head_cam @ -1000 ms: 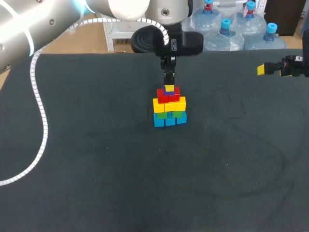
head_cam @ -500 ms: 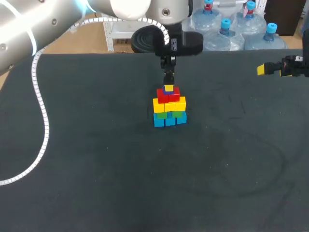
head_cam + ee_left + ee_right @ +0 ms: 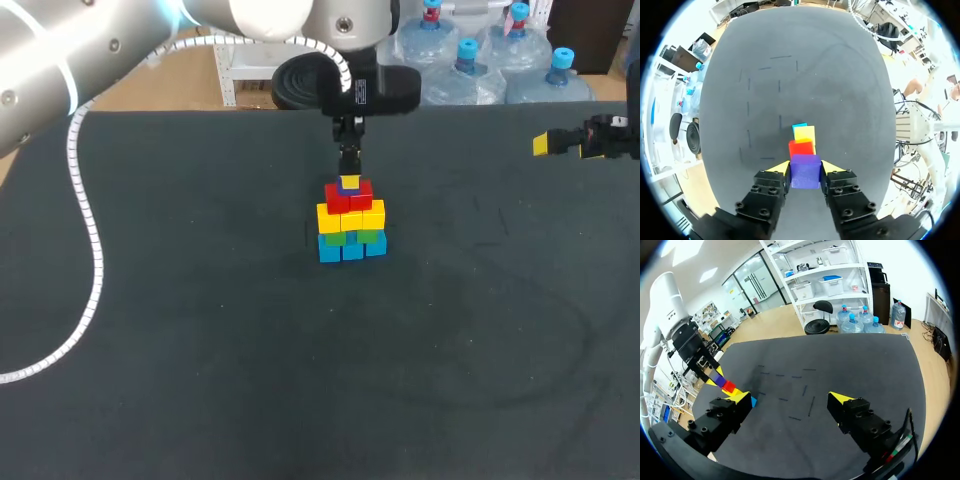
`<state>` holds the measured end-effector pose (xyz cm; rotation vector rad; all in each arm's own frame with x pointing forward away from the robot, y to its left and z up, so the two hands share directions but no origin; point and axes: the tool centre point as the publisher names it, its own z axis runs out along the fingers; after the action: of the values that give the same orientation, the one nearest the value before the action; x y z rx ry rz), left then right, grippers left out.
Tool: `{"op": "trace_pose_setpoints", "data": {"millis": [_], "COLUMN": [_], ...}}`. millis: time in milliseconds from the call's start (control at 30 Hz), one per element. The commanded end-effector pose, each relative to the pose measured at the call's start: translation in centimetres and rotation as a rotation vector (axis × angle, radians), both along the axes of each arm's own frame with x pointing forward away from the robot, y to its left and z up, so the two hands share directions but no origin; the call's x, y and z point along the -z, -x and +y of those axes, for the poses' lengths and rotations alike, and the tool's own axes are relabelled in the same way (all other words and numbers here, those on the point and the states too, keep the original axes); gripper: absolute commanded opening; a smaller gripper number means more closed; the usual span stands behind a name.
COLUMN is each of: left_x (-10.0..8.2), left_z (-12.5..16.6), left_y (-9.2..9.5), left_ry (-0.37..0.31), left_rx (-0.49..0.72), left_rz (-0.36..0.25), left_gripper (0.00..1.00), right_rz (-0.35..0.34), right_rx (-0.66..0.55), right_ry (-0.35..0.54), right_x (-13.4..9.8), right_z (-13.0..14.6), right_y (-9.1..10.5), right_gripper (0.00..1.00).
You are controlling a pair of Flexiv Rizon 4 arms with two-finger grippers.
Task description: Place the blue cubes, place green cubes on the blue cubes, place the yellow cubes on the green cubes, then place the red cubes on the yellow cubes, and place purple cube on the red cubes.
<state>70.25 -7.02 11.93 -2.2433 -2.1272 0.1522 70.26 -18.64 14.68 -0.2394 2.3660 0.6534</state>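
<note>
Lighting is bright and even from overhead; the dark table (image 3: 200, 350) reads matt and uniformly lit. The white left arm (image 3: 60, 60) shows glare along its casing. The cube stack (image 3: 351, 220) casts only a faint, short shadow beside its base.

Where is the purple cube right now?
In the left wrist view, the purple cube is clamped in the left gripper, right over the red cubes.
</note>
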Motion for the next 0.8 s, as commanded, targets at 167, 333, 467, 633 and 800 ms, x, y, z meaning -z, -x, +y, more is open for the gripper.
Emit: {"op": "trace_pose_setpoints", "data": {"millis": [167, 333, 467, 633, 800], "left_x": [-0.10, -0.08, -0.09, -0.14, -0.19], "left_z": [-0.27, -0.26, -0.24, -0.20, -0.21], "left_y": [-0.29, -0.27, -0.25, -0.20, -0.13], "left_ry": [-0.009, -0.009, -0.009, -0.011, -0.011], "left_rx": [-0.003, -0.007, -0.009, -0.010, -0.011], "left_rz": [0.009, 0.013, 0.015, 0.015, 0.017], "left_gripper": [0.14, 0.25, 0.35, 0.44, 0.66], "right_rz": [0.001, 0.001, 0.001, 0.001, 0.001], "right_rx": [0.004, 0.004, 0.004, 0.004, 0.004], "right_ry": [0.004, 0.004, 0.004, 0.004, 0.004], "right_x": [-0.11, -0.11, -0.11, -0.11, -0.11], "right_z": [0.05, 0.05, 0.05, 0.05, 0.05], "right_y": [0.09, 0.09, 0.09, 0.09, 0.09], "right_gripper": [1.00, 1.00, 1.00, 1.00, 1.00]}}
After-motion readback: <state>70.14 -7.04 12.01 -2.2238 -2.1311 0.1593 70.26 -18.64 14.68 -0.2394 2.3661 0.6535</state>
